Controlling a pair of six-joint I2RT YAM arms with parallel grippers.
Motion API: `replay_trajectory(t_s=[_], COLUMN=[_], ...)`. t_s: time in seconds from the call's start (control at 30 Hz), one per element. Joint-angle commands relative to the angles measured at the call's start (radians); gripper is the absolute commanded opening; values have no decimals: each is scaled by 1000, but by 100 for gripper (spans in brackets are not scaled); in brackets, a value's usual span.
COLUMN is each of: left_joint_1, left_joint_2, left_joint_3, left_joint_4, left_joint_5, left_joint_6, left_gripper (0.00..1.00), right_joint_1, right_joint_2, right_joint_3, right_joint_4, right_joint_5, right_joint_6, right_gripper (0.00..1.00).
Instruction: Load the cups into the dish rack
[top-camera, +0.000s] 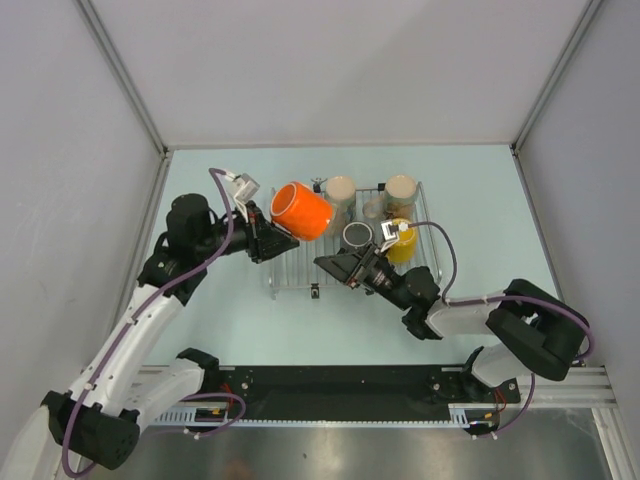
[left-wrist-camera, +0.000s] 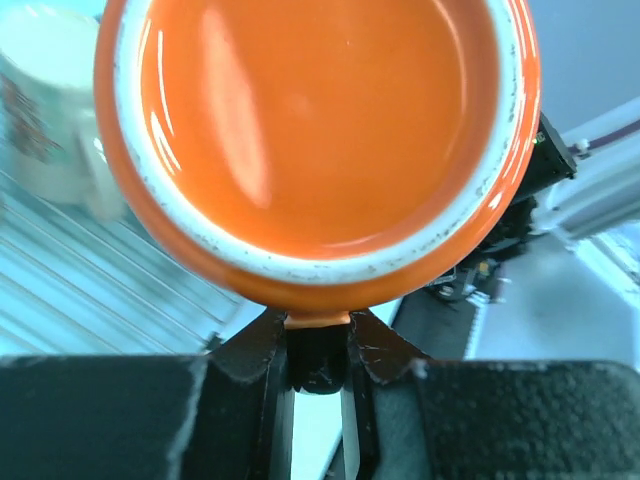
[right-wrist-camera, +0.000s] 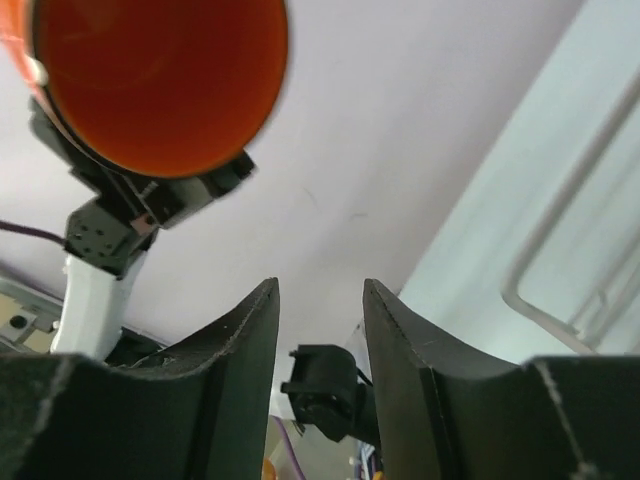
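Bright, even light falls from above, leaving only faint shadows on the table (top-camera: 500, 220). In the left wrist view, white glare streaks the orange cup (left-wrist-camera: 320, 130), and the cream cup (left-wrist-camera: 45, 110) behind it is blurred. The right gripper (right-wrist-camera: 320, 290) looks dark and grainy.

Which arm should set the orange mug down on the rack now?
Left. The left hand is shut on the handle of the orange mug, holding it over the left end of the dish rack. The right hand is open and empty, near the steel mug.
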Motion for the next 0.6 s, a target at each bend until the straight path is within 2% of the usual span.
replay_trajectory(t_s=[0.0, 0.13, 0.23, 0.3, 0.5, 0.57], left_joint_1=[8, 5, -1, -15, -73, -87], left_joint_2=[-42, -9, 54, 114, 238, 272], left_joint_3=[26, -12, -47, -70, -78, -75], left_joint_4=[108, 91, 74, 64, 48, 56], left_joint_5=[-85, -214, -313, -375, -504, -534], left_joint_6=[150, 251, 305, 318, 365, 368], left_gripper=[1, 1, 1, 1, 1, 1], right_joint_1=[-26, -40, -41, -45, 8, 26], right_joint_2=[-31, -90, -192, -294, -618, -664], right_joint_3=[-32, -85, -112, -108, -4, 23], right_joint_4=[215, 216, 204, 133, -380, -542], right_joint_5=[-26, -32, -55, -75, -69, -53], right_joint_6=[26, 27, 17, 6, -182, -219], right_gripper=[45, 44, 44, 45, 44, 45])
